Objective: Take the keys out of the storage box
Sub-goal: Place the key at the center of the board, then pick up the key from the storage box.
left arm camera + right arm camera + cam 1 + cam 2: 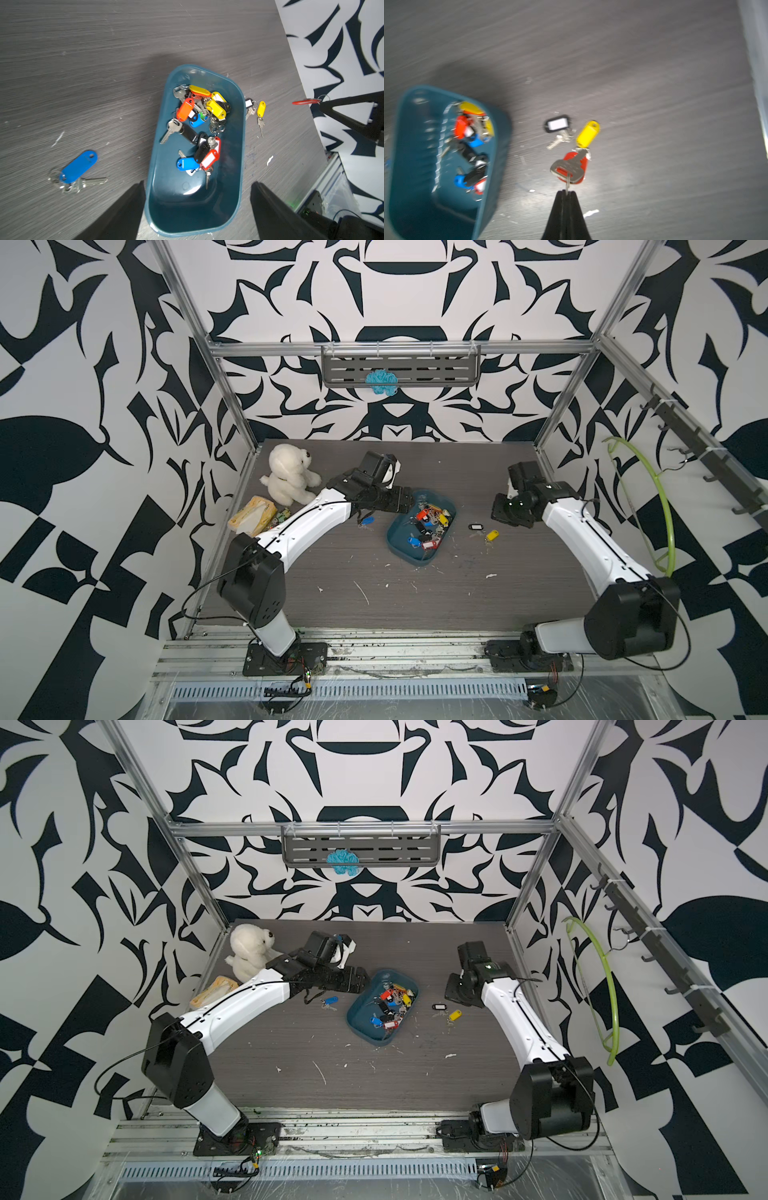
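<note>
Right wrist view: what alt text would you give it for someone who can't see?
The right tool, shut, pinches the ring of a red-tagged key above the grey table. Below lie a black-tagged key and a yellow-tagged key, beside the teal storage box holding more keys.

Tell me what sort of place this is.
Probably a robot test cell: two arms bolted to a metal rail, an aluminium frame with patterned walls, and a table of props such as a tray of keys.
</note>
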`<action>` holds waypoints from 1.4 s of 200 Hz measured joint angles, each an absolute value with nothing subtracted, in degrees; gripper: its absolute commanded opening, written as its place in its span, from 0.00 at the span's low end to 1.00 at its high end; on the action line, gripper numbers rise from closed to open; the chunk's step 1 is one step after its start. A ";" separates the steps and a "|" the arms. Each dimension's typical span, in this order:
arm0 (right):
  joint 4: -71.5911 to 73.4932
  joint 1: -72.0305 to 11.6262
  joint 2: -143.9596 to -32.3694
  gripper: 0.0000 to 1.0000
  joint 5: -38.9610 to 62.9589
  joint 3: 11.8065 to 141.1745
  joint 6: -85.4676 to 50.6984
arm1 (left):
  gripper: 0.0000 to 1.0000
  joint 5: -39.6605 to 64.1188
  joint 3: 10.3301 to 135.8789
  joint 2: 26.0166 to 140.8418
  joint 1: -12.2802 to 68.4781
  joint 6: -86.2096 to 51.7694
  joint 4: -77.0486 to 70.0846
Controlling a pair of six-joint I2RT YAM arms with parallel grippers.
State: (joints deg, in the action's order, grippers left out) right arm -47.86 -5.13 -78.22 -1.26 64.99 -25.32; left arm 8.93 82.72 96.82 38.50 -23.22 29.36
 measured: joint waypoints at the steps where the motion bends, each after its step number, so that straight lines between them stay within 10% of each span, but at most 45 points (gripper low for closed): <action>1: -47.83 -5.04 -78.15 0.00 -1.26 64.84 -25.32 | 0.86 8.86 82.87 96.95 38.61 -23.24 29.47; 82: -47.44 0.23 -78.15 0.13 -2.22 54.94 -25.52 | 0.86 6.17 97.14 112.92 45.50 -30.09 36.16; 121: -46.89 2.81 -77.67 0.55 -3.01 54.33 -25.65 | 0.80 4.60 99.79 119.00 45.21 -34.65 40.14; 280: -40.97 3.55 -70.06 0.54 8.82 48.58 -25.78 | 0.66 -3.07 119.83 136.64 46.50 -42.09 56.23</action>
